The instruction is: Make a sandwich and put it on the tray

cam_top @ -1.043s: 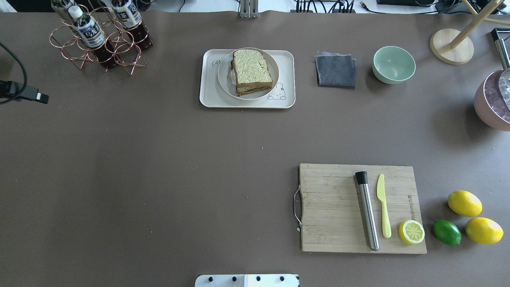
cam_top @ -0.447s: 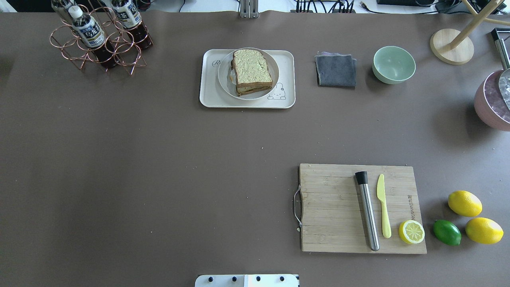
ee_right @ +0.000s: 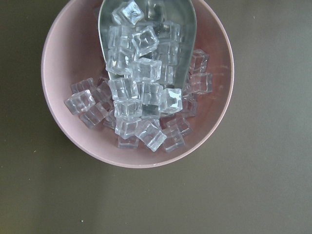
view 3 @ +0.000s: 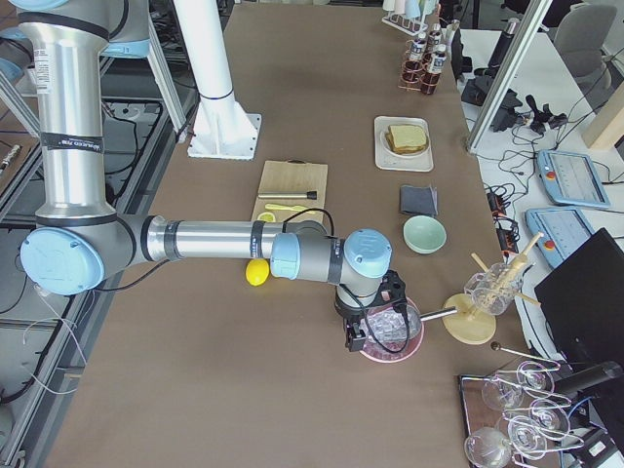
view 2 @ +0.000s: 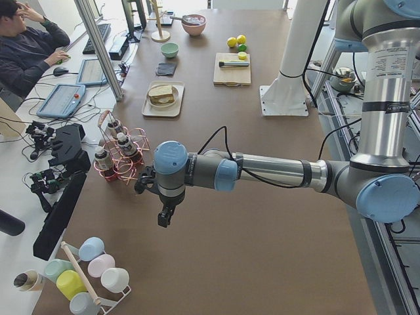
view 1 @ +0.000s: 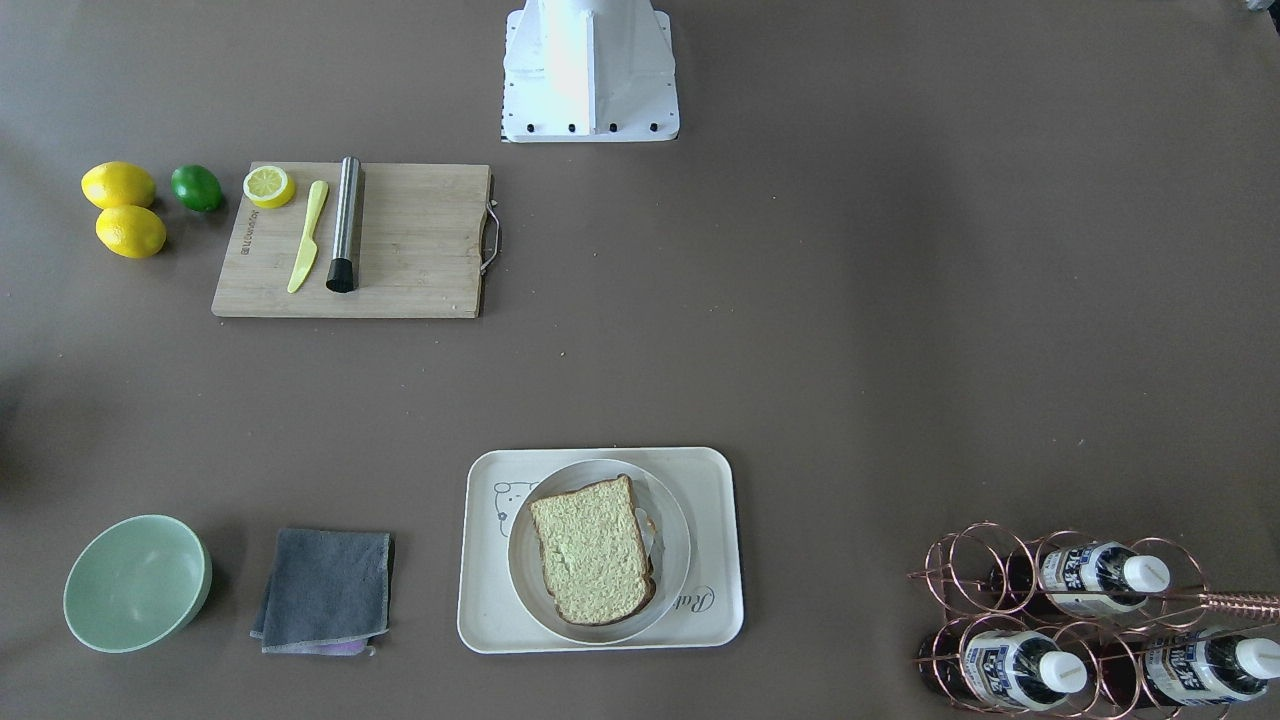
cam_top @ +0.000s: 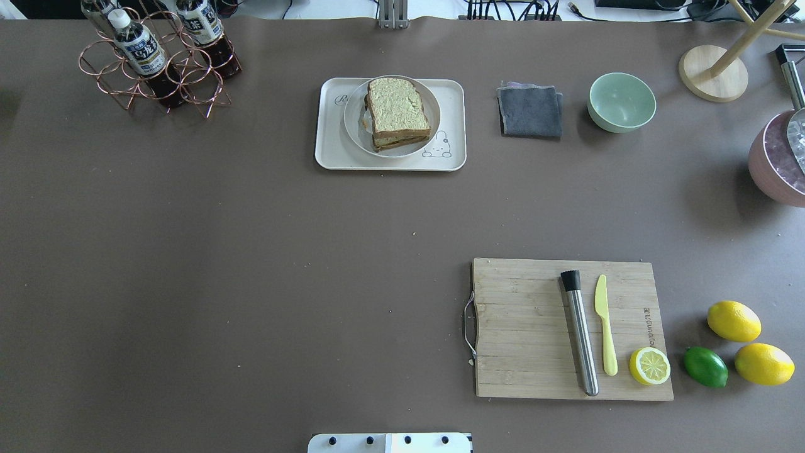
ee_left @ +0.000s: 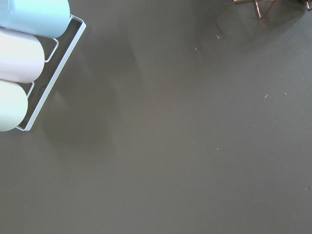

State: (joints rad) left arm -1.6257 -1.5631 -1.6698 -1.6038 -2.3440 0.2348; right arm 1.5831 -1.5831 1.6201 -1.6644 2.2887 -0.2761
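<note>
The sandwich, two brown-crusted slices stacked with the filling mostly hidden between them, lies on a round white plate. The plate stands on the cream tray at the table's far middle. The sandwich also shows in the front-facing view, on the tray. My left gripper hangs over bare table near the bottle rack, far from the tray. My right gripper hangs over the pink ice bowl. Both show only in side views, so I cannot tell whether they are open or shut.
A wooden cutting board carries a steel muddler, a yellow knife and a lemon half. Two lemons and a lime lie beside it. A grey cloth, green bowl, bottle rack and pink ice bowl stand around.
My left gripper, at the overhead view's left edge one second ago, has moved out of that view. The sandwich, plate and tray have not moved.
</note>
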